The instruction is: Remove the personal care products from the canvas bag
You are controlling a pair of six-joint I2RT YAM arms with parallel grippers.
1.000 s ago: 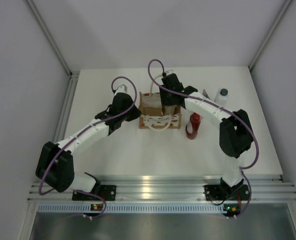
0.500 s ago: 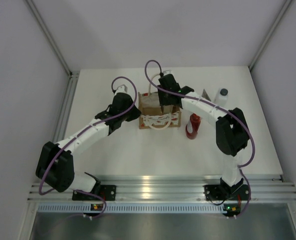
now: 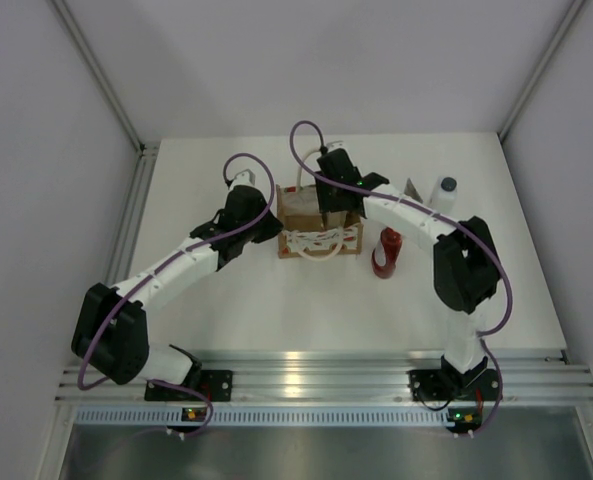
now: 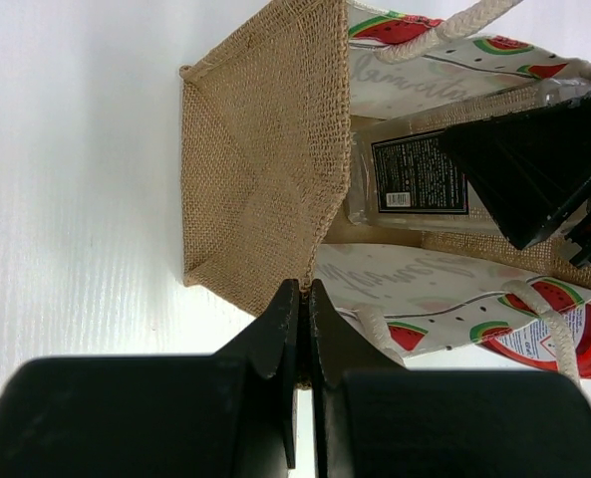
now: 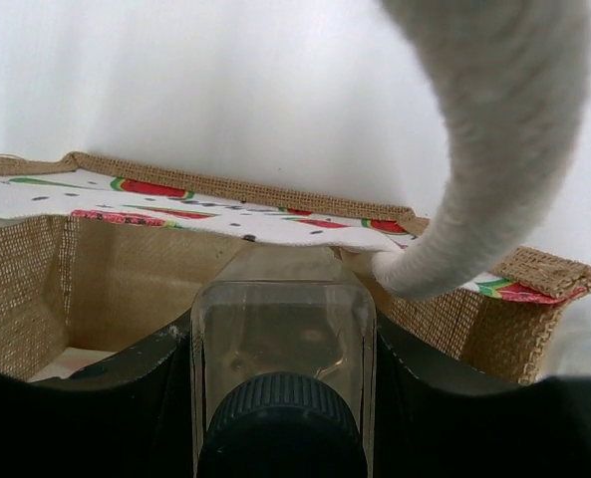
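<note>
**Right hand is down in the bag and clamped on a clear bottle**

Nearest the arm bases, the red bottle (image 3: 386, 252) lies on the counter (image 3: 276, 300) just right of the canvas bag (image 3: 320, 222), already out. At the bag's left edge the left hand (image 4: 303, 299) is pinched tight on the burlap rim, steadying it. Over the last second the right hand (image 3: 331, 200) has barely moved, holding its place at the bag, and its wrist view shows the fingers closed around a clear, dark-capped bottle (image 5: 283, 349) inside the bag, rope handle (image 5: 494, 139) draped in front. Beyond the bag on the right, a pale bottle (image 3: 445, 190) stands on the counter. Looks like a lift comes next.
</note>
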